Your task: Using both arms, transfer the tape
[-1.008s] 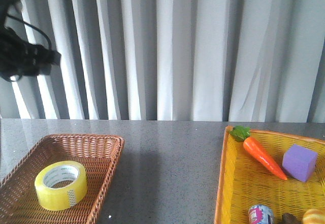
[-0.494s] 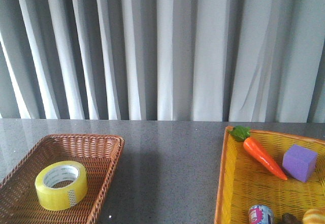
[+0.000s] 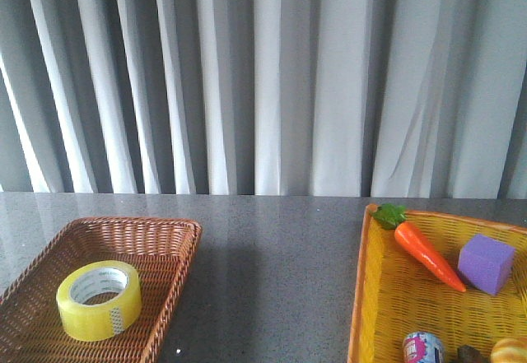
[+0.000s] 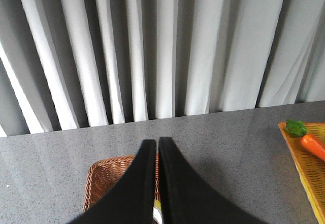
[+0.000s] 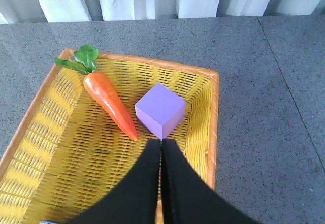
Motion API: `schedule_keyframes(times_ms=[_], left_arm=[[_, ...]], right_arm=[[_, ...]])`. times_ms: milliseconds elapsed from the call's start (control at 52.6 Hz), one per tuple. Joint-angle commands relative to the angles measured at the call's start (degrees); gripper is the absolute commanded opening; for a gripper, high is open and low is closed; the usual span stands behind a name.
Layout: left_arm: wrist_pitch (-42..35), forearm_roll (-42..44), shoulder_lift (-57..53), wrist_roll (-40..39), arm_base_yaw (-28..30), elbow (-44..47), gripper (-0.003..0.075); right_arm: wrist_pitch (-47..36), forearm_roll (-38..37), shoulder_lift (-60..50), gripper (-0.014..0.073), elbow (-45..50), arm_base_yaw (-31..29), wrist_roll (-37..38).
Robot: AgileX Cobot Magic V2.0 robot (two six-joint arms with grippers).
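The tape [image 3: 99,300], a wide yellow roll with a white printed core, lies flat in the brown wicker basket [image 3: 169,235] at the front left of the table. No arm shows in the front view. In the left wrist view my left gripper [image 4: 157,141] is shut and empty, high above the brown basket [image 4: 109,176]; a sliver of the tape [image 4: 157,210] shows between the fingers. My right gripper [image 5: 161,142] is shut and empty above the yellow basket [image 5: 214,112], well short of the purple cube [image 5: 160,109].
The yellow basket [image 3: 366,281] at the right holds a toy carrot [image 3: 424,252], a purple cube [image 3: 486,262], a small can [image 3: 422,348] and other items at the bottom edge. Grey curtains hang behind the grey table [image 3: 276,272].
The left arm, seen at the upper left of the front view a second ago, has moved out of that view. The tape and baskets have not moved.
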Motion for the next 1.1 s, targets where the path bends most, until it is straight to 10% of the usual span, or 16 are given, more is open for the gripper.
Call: schedule_keyframes(times_ms=[0, 494, 894, 1084], left_arm=[[-3.85, -0.68, -0.55, -0.51, -0.50, -0.93, -0.0007], [-9.82, 1.20, -5.80, 0.12, -0.50, 11.41, -0.0007], [-59.88, 2.37, -39.15, 0.02, -0.50, 77.98, -0.0007], [-70.29, 2.23, -52.45, -0.41, -0.45, 101.40, -0.0007]], right_arm=[[-3.27, -0.29, -1.69, -0.0008, -1.37, -0.40, -0.63], [-3.27, -0.29, -1.69, -0.0008, -1.37, -0.40, -0.63], [-3.27, -0.29, -1.69, -0.0008, -1.37, -0.40, -0.63], [-3.26, -0.29, -1.69, -0.0008, -1.37, -0.40, -0.63]])
